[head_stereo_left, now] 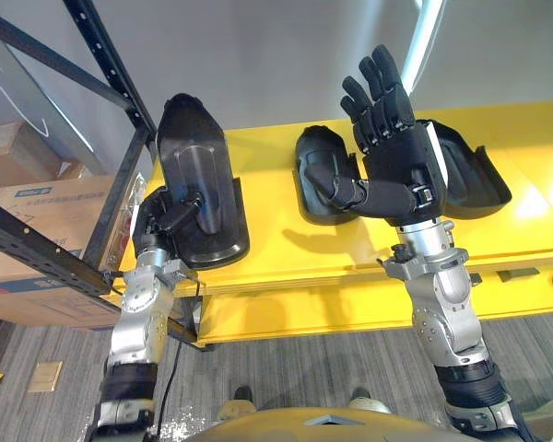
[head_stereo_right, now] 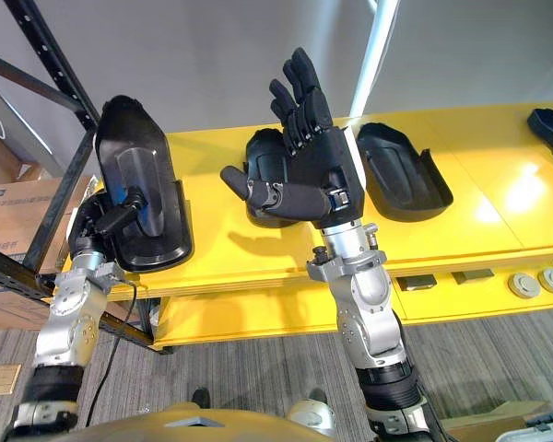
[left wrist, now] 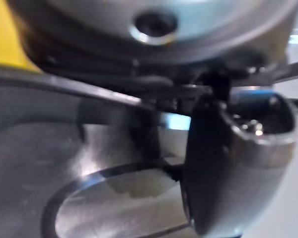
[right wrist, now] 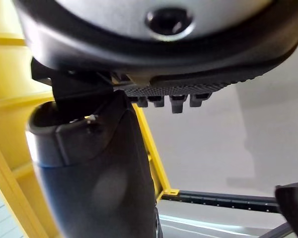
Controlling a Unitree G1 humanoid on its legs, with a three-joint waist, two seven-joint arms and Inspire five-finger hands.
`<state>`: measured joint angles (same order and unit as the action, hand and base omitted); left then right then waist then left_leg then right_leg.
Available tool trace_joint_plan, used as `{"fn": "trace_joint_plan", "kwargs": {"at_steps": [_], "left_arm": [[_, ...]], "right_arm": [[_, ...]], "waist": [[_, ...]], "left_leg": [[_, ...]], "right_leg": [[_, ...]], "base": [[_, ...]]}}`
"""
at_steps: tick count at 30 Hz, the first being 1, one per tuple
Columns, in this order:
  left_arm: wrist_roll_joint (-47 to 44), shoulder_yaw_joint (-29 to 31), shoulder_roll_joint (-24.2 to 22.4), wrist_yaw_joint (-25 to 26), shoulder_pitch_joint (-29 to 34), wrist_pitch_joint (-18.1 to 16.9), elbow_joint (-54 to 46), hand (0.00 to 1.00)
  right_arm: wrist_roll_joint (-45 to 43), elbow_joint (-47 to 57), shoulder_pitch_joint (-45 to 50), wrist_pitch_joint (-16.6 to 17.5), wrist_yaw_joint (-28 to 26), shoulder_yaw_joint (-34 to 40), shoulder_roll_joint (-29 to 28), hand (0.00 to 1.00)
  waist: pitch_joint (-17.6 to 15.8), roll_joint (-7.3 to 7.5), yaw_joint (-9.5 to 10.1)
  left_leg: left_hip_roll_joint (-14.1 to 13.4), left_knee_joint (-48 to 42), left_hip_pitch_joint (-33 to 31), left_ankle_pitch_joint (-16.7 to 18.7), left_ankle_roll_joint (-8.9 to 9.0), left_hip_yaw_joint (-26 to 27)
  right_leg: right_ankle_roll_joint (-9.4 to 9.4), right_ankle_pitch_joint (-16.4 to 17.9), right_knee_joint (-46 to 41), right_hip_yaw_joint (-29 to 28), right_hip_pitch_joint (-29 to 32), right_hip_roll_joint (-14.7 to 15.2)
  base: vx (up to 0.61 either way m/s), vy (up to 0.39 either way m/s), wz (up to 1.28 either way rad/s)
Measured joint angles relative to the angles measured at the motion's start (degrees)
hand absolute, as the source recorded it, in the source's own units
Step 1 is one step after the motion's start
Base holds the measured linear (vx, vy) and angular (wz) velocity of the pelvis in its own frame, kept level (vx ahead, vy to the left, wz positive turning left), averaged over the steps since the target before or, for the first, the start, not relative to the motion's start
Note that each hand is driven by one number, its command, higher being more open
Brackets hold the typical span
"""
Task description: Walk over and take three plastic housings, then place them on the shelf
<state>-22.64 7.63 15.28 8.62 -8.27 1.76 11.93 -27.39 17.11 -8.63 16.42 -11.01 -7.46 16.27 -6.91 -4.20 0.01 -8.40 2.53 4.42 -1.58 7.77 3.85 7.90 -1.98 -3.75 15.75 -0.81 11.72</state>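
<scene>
Three black housings showed: the held housing point(head_stereo_left: 201, 157) stood nearly upright over the yellow table's point(head_stereo_left: 286, 253) left end, apparently pinched by the left hand point(head_stereo_left: 166, 214). The middle housing point(head_stereo_left: 315, 175) and right housing point(head_stereo_left: 475, 175) lay flat. The right hand point(head_stereo_left: 392, 157) hung raised, fingers straight, spread, empty.

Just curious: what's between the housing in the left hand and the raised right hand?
A second plastic housing on the yellow table, partly behind the right hand; right eye view.

Warehouse-like workshop, yellow workbench point(head_stereo_left: 276, 249), black steel shelving rack point(head_stereo_left: 111, 64), cardboard boxes point(head_stereo_left: 46, 212), grey carpet floor point(head_stereo_left: 304, 368)
</scene>
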Motion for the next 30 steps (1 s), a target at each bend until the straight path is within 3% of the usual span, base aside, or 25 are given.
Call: {"fn": "trace_joint_plan", "kwargs": {"at_steps": [10, 11, 19, 30], "left_arm": [[0.7, -0.4, 6.4, 1.6, -12.2, 2.7, 14.6, 0.0], [2.6, -0.4, 7.0, 2.3, -13.3, 3.3, 15.1, 1.0], [7.8, -0.3, 10.0, 2.6, -16.5, 6.1, 17.2, 1.0], [10.3, 0.1, 10.5, 3.6, -17.3, 7.6, 18.0, 1.0]], "right_arm": [[-0.3, -0.9, -5.6, -2.0, -1.3, 0.2, 2.3, 1.0], [-0.6, -0.8, -6.0, -2.1, -1.3, 0.2, 2.4, 1.0], [-0.5, -0.6, -6.0, -3.7, -1.5, 0.2, 2.6, 1.0], [-0.5, -0.3, -6.1, -3.8, -1.3, 0.0, 2.5, 1.0]], "waist": [[-3.1, -1.17, -1.77], [-3.6, -1.16, -1.9], [-5.7, -1.22, -2.64], [-6.9, -1.23, -3.32]], "left_leg": [[0.1, -0.3, 0.0, 0.0, -0.05, 2.2], [0.1, -0.3, 0.1, 0.0, -0.05, 2.4], [0.1, -0.5, 0.2, 0.0, -0.09, 2.8], [0.1, -1.4, 0.2, 0.4, -0.38, 2.9]], "right_leg": [[0.05, -0.7, -0.2, -2.4, 1.8, -0.2], [0.01, -0.8, -0.2, -2.8, 1.9, -0.3], [0.05, -1.0, -0.3, -3.5, 2.2, -0.4], [0.07, -1.0, -0.3, -3.5, 1.7, -0.4]], "base": [[-0.02, 0.002, -0.13], [0.0, 0.003, -0.08], [0.0, 0.001, -0.04], [0.0, 0.0, 0.0]]}}
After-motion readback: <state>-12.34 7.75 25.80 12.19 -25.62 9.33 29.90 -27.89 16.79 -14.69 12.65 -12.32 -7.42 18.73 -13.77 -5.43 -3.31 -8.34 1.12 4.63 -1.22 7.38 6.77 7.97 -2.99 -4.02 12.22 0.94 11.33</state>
